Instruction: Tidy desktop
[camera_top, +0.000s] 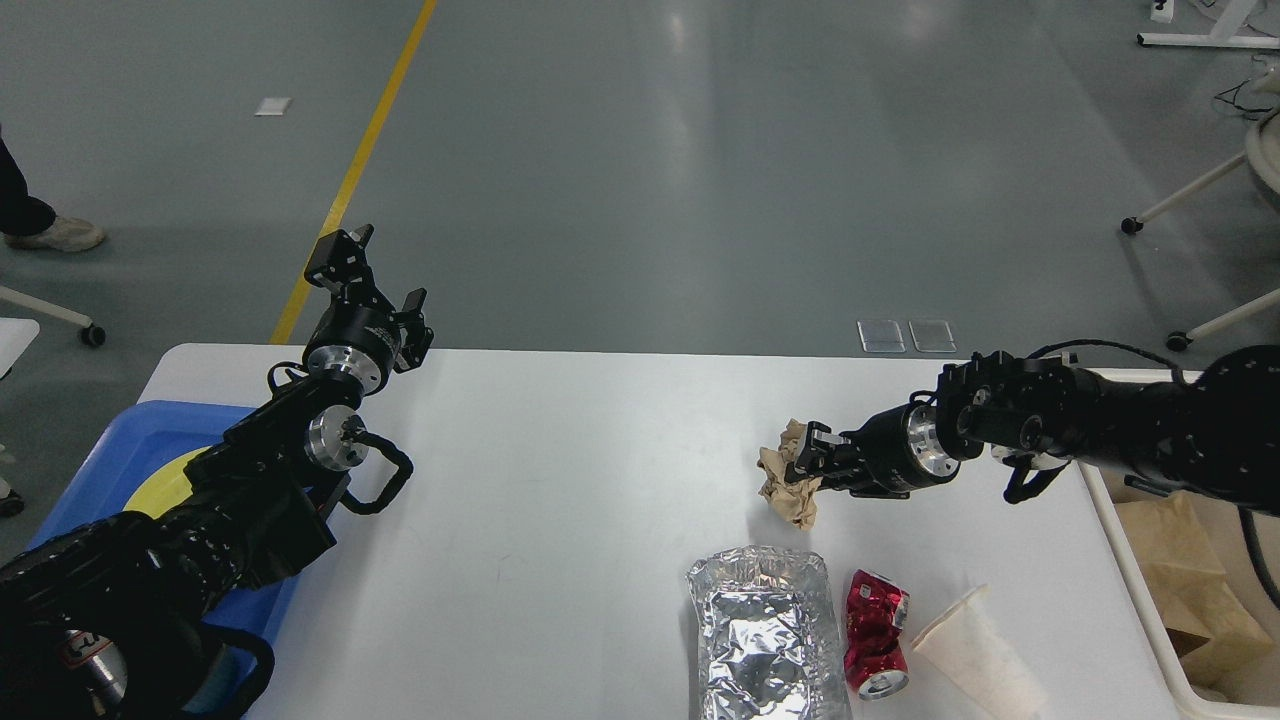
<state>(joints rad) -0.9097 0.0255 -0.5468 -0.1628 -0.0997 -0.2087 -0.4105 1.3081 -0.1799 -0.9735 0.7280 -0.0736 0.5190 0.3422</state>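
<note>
The white desktop (560, 470) fills the lower half of the head view. My right gripper (808, 463) is shut on a crumpled brown paper ball (786, 485) and holds it slightly above the desktop, right of centre. Near the front edge lie a crumpled foil tray (765, 630), a crushed red can (877, 633) and a tipped white paper cup (975, 652). My left gripper (380, 272) is raised over the far left edge, open and holding nothing.
A blue tray (110, 465) holding something yellow sits at the left, partly under my left arm. A cream bin (1190, 570) stands off the right edge with brown paper in it. Chair legs and a person's shoe show on the floor.
</note>
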